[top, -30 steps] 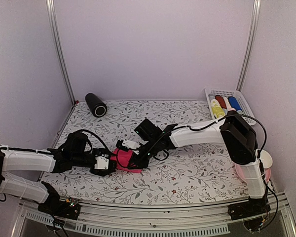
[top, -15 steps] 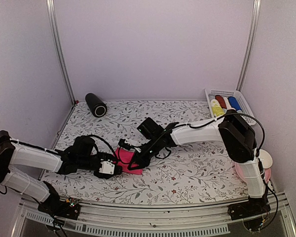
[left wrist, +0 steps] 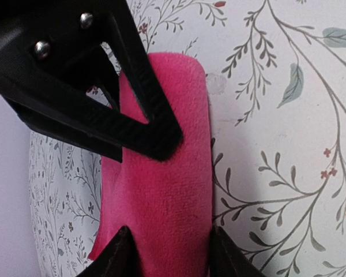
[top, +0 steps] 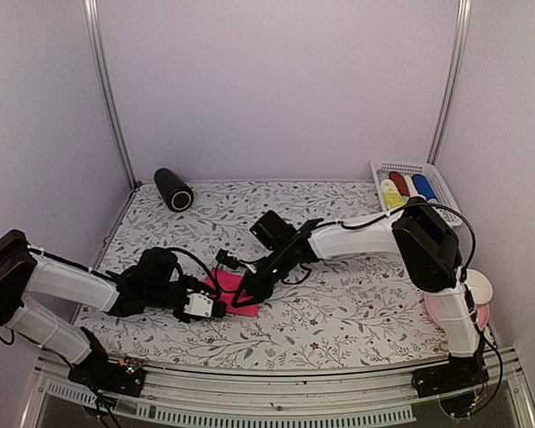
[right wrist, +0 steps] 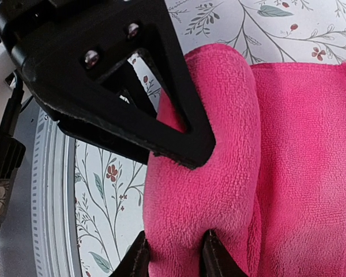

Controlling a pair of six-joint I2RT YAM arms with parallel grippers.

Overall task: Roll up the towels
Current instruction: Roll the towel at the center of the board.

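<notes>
Left gripper [left wrist: 172, 257] part-open astride pink towel [left wrist: 161, 196], right gripper [right wrist: 173, 254] pinching its roll

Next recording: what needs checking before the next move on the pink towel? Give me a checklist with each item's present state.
1. Right gripper pinching the hot pink towel's rolled part: ok.
2. Left gripper straddles the towel; firm hold: cannot tell.
3. Towel fully rolled: not ok, a flat part lies beside the roll.
4. Towel wholly on the table: ok.
5. Black cylinder well away from the work: ok.
</notes>
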